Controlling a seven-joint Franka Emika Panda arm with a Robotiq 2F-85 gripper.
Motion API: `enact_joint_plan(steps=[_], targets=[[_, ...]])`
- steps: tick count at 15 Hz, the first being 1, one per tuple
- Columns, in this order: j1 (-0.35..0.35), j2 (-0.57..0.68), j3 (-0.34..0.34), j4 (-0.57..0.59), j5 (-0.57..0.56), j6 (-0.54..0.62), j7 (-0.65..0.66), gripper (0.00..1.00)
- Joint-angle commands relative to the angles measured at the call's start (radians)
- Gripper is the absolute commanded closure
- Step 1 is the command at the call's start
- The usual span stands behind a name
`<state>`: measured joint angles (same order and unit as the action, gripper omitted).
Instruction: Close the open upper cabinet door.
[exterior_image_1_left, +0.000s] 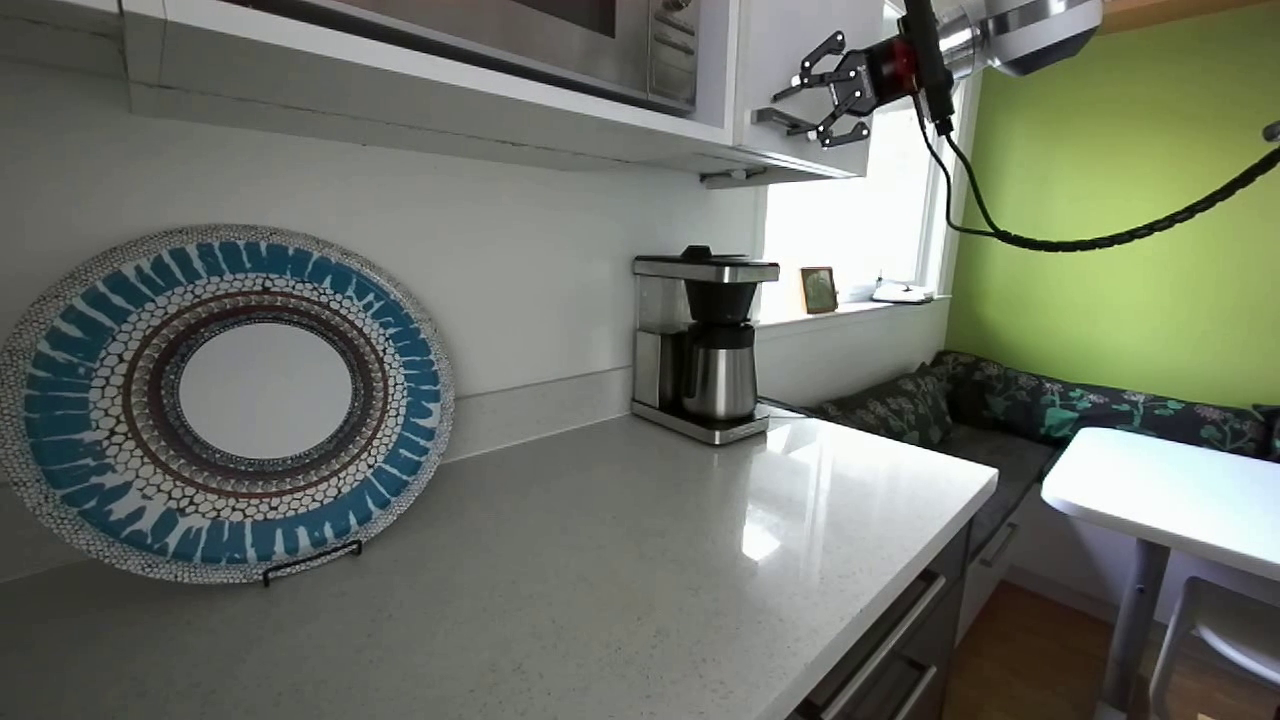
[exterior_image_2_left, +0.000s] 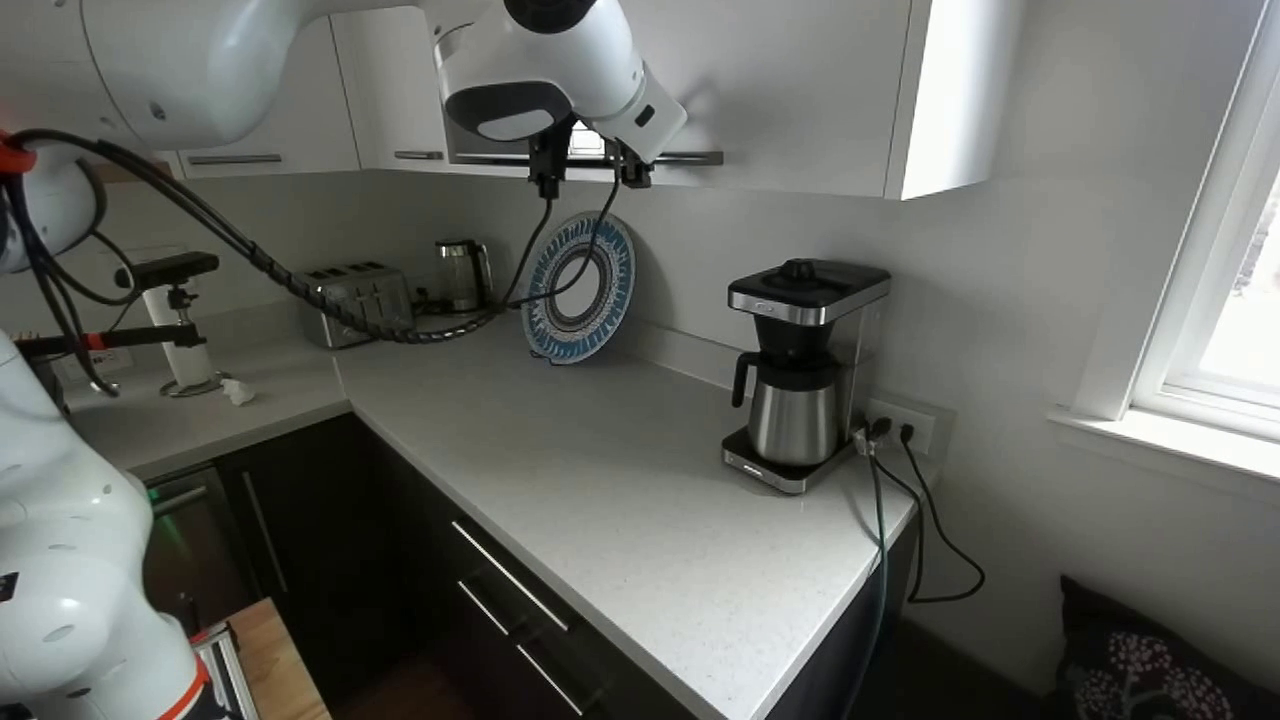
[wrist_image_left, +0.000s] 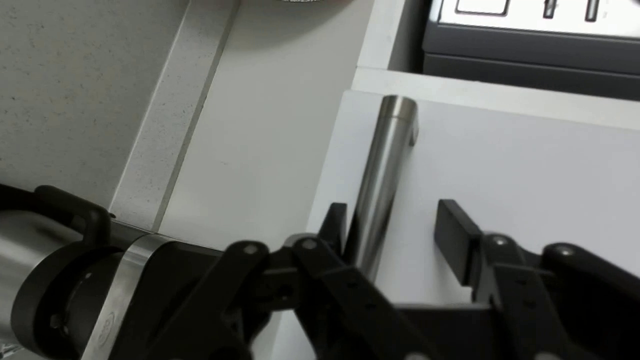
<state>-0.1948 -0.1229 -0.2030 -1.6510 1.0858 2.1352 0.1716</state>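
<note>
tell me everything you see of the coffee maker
The coffee maker stands upright on the countertop, near its end. It has a metal-looking base and top band, a black top with a knob, a clear tank, and a black basket above a steel-looking carafe with black lid and handle, set on the base. Whether it is running is unclear.

A metal handle (wrist_image_left: 381, 175) crowds one finger (wrist_image_left: 332, 225) of the end effector (wrist_image_left: 395, 230), leaving open room toward the other.
</note>
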Motion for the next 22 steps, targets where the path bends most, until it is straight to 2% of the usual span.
enact_joint_plan(steps=[1, 3, 4, 8, 13, 18, 22], targets=[[0.005, -0.053, -0.001, -0.005, -0.013, -0.035, 0.012, 0.18], [-0.004, -0.084, -0.008, -0.017, -0.044, -0.055, 0.014, 0.02], [-0.008, -0.101, -0.011, -0.021, -0.059, -0.058, 0.012, 0.00], [-0.029, -0.164, -0.039, -0.037, -0.142, -0.099, 0.000, 0.00], [-0.058, -0.227, -0.092, -0.020, -0.341, -0.327, -0.060, 0.00], [-0.053, -0.298, -0.121, -0.009, -0.504, -0.452, -0.223, 0.00], [-0.034, -0.374, -0.122, -0.029, -0.625, -0.469, -0.378, 0.00]])
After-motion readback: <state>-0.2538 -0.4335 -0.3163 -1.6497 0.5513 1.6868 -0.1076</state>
